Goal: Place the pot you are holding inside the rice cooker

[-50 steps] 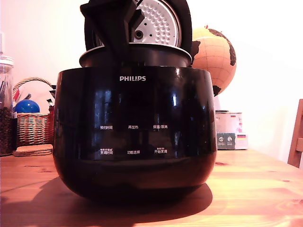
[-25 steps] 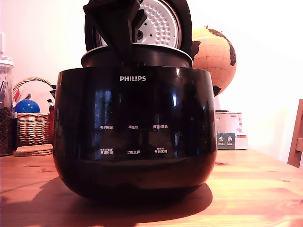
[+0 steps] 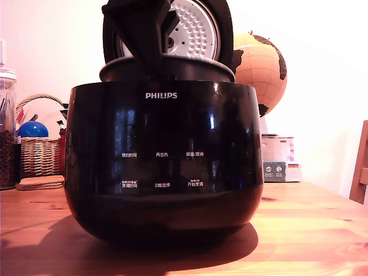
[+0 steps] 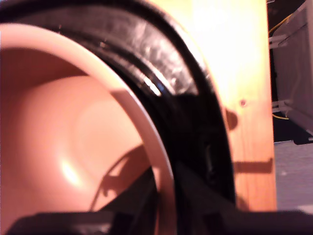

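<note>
The glossy black rice cooker (image 3: 164,172) marked PHILIPS fills the middle of the exterior view, its lid (image 3: 198,26) standing open behind with a dimpled silver plate. The matte black pot (image 3: 195,70) is still partly raised in the cooker's mouth, its rim and a band of its upper wall showing above the body. My gripper (image 3: 148,57) comes down from above and is shut on the rim, towards the exterior view's left. The wrist view shows the pot's smooth pinkish inside (image 4: 63,132), with my gripper (image 4: 164,186) straddling its pale rim and the rice cooker's black collar (image 4: 195,107) close around it.
On the wooden table (image 3: 310,230) stand a woven basket (image 3: 39,152) with a blue ball (image 3: 33,129) and a glass jar (image 3: 7,132) at the exterior view's left. A globe (image 3: 261,69), a white tin (image 3: 279,158) and a wooden chair part (image 3: 359,167) are at its right.
The pot has sunk a little lower into the cooker's mouth and shifted slightly to the exterior view's right, the gripper moving with it.
</note>
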Controlling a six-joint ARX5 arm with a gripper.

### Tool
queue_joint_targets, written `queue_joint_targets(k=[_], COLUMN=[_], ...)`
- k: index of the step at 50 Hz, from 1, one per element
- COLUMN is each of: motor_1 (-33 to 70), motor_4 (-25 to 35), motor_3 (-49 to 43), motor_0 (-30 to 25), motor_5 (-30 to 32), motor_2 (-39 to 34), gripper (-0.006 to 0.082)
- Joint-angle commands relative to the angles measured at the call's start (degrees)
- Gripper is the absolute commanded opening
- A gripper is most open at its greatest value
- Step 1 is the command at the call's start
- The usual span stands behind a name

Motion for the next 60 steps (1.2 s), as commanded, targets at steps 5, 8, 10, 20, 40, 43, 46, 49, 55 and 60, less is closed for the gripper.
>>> queue_joint_targets(k=[5, 8, 10, 20, 40, 43, 46, 49, 55, 60], motor_1=[-0.1, -0.1, -0.2, -1.5, -7.1, -7.5, -8.3, -9.4, -12.0, -14.3], motor_4=[0.4, -0.3, -0.9, -6.8, -6.3, -6.1, -6.1, -6.2, -6.4, -7.0], motor_3=[0.1, 0.1, 0.1, -0.1, -0.9, -1.5, -2.3, -2.8, -2.9, -2.8], motor_0=[-0.9, -0.9, -0.9, -0.9, -0.9, -0.9, -0.9, -0.7, 1.1, 3.8], motor_5=[0.0, 0.0, 0.0, -0.4, -5.3, -5.9, -6.1, -8.0, -12.7, -15.9], motor_2=[-0.6, -0.6, -0.6, -0.6, -0.6, -0.6, -0.6, -0.6, -0.6, -0.6], gripper=[0.0113, 0.0112, 0.0112, 0.0111, 0.0112, 0.0112, 0.0112, 0.0111, 0.0052, -0.0024])
